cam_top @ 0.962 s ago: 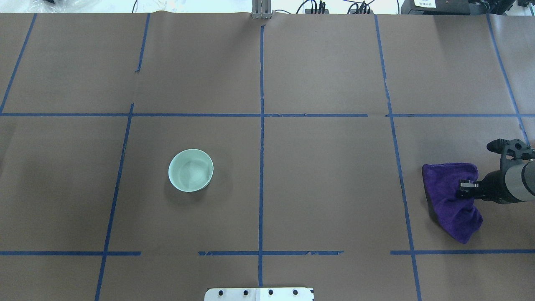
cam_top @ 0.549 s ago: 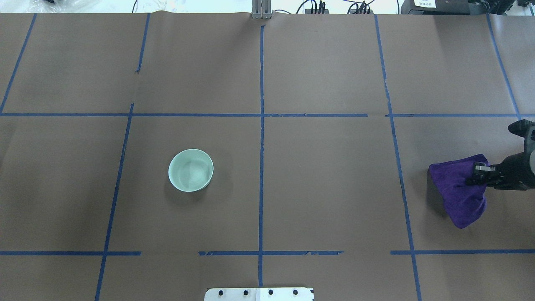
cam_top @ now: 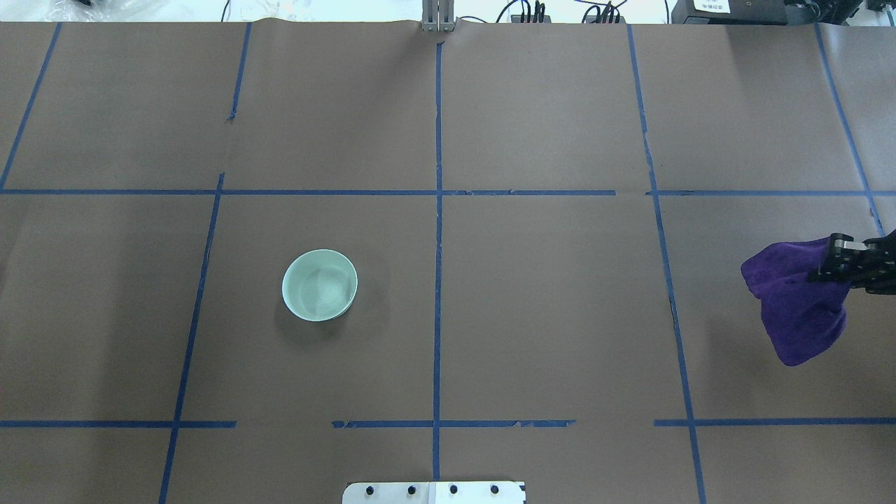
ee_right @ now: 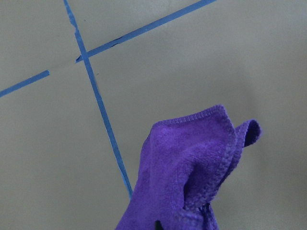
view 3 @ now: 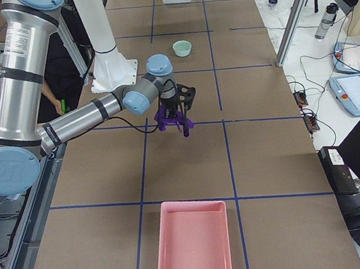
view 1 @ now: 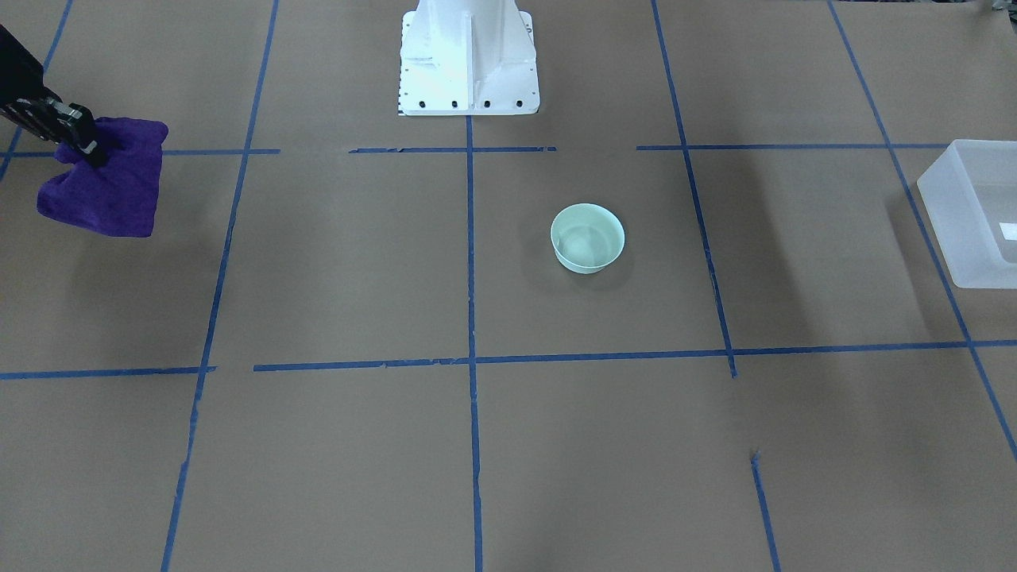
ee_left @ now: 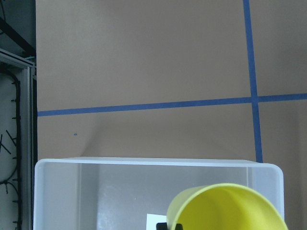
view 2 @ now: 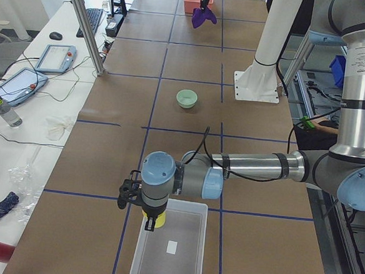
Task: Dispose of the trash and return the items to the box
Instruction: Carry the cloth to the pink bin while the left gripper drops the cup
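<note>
My left gripper (view 2: 152, 221) is shut on a small bright yellow cup (ee_left: 225, 209) and holds it over the far end of the frosted white box (ee_left: 144, 162), which also shows in the exterior left view (view 2: 180, 262) and at the right edge of the front view (view 1: 973, 214). My right gripper (cam_top: 838, 260) is shut on a purple cloth (cam_top: 799, 308) at the table's right side. The cloth hangs from it, lifted off the paper (view 1: 107, 187). A pale green bowl (cam_top: 320, 285) stands upright on the table's left half.
A pink bin (view 3: 192, 251) sits at the table's end on my right, beyond the cloth. The white robot base (view 1: 467, 59) stands at the table's near edge. Blue tape lines cross the brown paper. Tablets and cables lie past the far edge.
My right gripper has moved right, towards the table's end, and lifted the purple cloth off the paper. The bowl has not moved.
</note>
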`<action>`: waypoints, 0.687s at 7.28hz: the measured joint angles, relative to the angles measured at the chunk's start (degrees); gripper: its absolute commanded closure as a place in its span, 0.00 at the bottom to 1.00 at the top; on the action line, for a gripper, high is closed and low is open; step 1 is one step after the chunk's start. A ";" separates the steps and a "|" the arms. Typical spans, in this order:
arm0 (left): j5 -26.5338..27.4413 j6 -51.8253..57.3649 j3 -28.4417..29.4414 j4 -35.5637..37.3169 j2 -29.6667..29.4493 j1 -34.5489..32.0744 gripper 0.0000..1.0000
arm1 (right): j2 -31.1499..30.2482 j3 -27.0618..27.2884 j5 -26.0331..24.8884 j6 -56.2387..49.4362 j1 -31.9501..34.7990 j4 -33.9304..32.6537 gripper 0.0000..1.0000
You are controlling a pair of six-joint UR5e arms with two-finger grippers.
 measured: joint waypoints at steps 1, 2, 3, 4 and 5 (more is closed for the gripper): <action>-1.43 -1.35 0.58 -3.23 1.93 1.38 1.00 | 0.00 0.90 0.07 -3.93 2.19 -2.61 1.00; -3.10 -1.88 1.93 -5.76 2.79 2.73 1.00 | 0.04 1.83 0.18 -8.71 4.72 -5.73 1.00; -4.97 -2.14 3.98 -8.86 3.21 4.30 1.00 | 0.10 2.91 0.29 -13.99 7.53 -9.51 1.00; -6.82 -2.27 5.94 -11.59 3.40 5.94 1.00 | 0.14 3.64 0.62 -19.92 10.94 -13.43 1.00; -8.14 -2.32 7.34 -13.42 3.46 7.26 1.00 | 0.17 3.88 1.05 -25.76 14.33 -16.41 1.00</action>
